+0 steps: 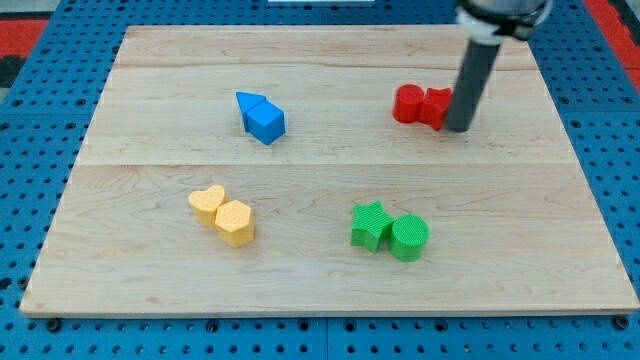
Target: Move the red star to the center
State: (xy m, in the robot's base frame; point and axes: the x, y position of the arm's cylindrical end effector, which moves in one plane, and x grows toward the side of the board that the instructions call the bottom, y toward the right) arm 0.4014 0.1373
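Two red blocks sit together at the view's upper right: a rounder red block [408,103] on the left and the red star [436,107] touching it on the right. My tip [459,128] rests on the board right against the red star's right side. The rod rises from there toward the view's top edge.
A blue pair [262,117] lies at upper centre-left. A yellow heart [208,203] and a yellow hexagon [235,222] sit at lower left. A green star [370,224] and a green cylinder [409,237] sit at lower right. The wooden board [330,290] lies on a blue pegboard.
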